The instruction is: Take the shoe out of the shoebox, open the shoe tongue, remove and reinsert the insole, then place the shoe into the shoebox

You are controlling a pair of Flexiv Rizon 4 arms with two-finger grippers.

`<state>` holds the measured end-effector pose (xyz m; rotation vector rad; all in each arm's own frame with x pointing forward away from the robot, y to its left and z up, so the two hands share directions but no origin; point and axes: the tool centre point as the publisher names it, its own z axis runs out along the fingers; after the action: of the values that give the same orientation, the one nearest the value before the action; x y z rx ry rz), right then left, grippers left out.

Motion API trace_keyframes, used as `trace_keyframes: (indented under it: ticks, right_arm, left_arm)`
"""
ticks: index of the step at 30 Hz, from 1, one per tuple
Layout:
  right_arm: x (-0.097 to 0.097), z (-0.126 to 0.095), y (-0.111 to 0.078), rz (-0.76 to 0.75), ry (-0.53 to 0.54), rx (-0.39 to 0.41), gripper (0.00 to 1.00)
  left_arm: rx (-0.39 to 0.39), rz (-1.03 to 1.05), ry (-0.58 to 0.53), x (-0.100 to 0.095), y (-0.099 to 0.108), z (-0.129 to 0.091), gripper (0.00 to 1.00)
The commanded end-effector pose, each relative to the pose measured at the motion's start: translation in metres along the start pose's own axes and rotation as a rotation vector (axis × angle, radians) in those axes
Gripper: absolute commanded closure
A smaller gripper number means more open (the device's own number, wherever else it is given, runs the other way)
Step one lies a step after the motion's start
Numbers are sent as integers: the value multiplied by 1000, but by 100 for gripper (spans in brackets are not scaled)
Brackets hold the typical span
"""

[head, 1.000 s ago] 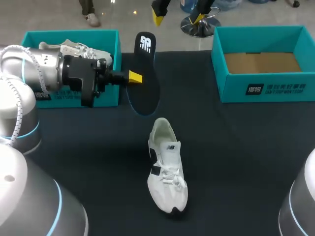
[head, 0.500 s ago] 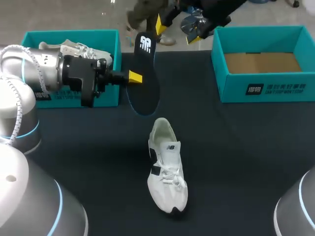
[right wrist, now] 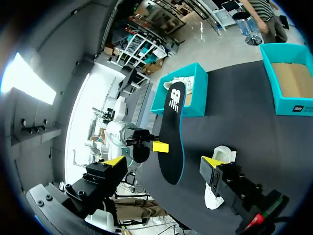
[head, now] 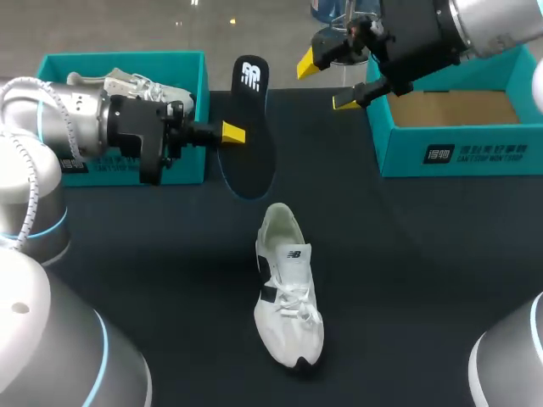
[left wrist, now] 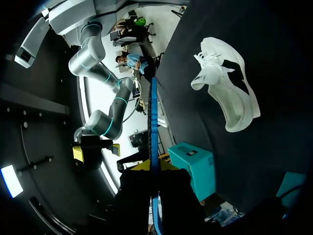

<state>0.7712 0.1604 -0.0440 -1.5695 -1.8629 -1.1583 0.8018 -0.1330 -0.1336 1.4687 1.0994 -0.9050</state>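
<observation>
Insole (head: 254,157) stands upright, pinched in left tool (head: 237,133); right tool (head: 327,82) gapes wide, well apart from it.

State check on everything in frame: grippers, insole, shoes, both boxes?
left gripper: shut on the insole
right gripper: open, holding nothing, near the right shoebox
insole: out of the shoe, held on edge above the table
shoe: on its sole on the table
left shoebox: open, second shoe inside
right shoebox: open, empty
</observation>
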Motion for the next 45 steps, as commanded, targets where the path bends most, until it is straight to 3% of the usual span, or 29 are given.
trace_keyframes:
  ticks: [1,13,28,45]
  right_arm:
    - [-10,5,-3,-11,351,5,0]
    - [-16,30,-5,-81,406,57,0]
    - [-24,68,-5,-109,359,60,0]
    - [-16,108,-7,-97,388,117,0]
  left_arm:
    - [-1,2,-1,1,0,1,100]
    - [-1,2,-1,1,0,1,100]
    - [-1,2,-1,1,0,1,100]
    - [-1,2,-1,1,0,1,100]
